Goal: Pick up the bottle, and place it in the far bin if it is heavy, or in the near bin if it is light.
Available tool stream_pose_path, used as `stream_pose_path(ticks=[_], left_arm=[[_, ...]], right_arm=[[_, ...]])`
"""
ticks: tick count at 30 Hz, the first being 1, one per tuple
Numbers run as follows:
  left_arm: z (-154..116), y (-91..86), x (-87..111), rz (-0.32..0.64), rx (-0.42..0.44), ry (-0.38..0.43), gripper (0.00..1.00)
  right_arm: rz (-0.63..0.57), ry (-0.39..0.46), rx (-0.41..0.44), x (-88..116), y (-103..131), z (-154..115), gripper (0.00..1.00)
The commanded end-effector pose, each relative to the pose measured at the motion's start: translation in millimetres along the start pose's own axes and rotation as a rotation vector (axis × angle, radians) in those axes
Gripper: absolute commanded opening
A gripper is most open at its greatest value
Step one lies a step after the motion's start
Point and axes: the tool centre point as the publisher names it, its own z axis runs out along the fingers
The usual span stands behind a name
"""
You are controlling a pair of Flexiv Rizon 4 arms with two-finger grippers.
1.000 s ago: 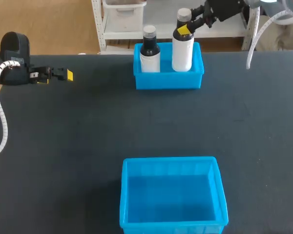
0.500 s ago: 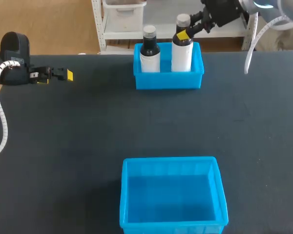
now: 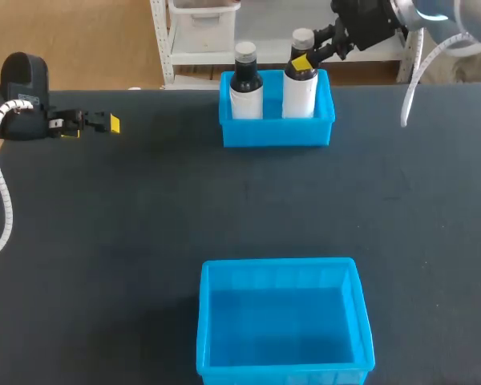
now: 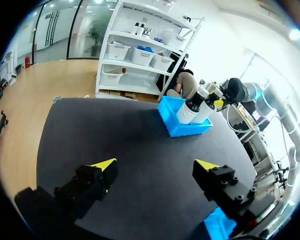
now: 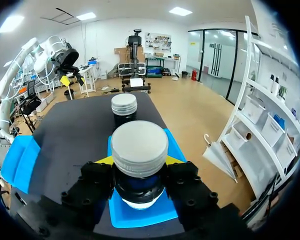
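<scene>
Evidently the bottle (image 3: 300, 95) counts as heavy: it stands upright in the right half of the far bin (image 3: 277, 133). The right gripper (image 3: 303, 61) clamps its dark neck just under the cap, one finger on each side, as the right wrist view shows plainly. A neck hold keeps the fingers above the bin's walls and away from the second bottle (image 3: 245, 95), which stands just beside it in the left half. The near bin (image 3: 282, 268) holds nothing. The left gripper (image 4: 155, 167) hangs low over the far left of the table (image 3: 144, 208), well apart from both bins, its fingers spread wide with nothing between them. Parked there, it leaves the work to the other arm. The far bin's front wall hides both bottle bases, so I cannot tell whether the held one rests on the bin floor. From above, one right finger is hidden behind the bottle.
</scene>
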Motion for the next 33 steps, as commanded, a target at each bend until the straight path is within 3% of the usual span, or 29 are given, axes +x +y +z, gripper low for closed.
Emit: stream_pose_path(ticks=[1,33], left_arm=[[0,0.0,0.0,0.000,0.000,0.000,1.00],[0,0.0,0.0,0.000,0.000,0.000,1.00]], right_arm=[[-0.008,0.000,0.003,0,1,0,0.00],[-0.010,0.015,-0.008,14,6,12,0.00]])
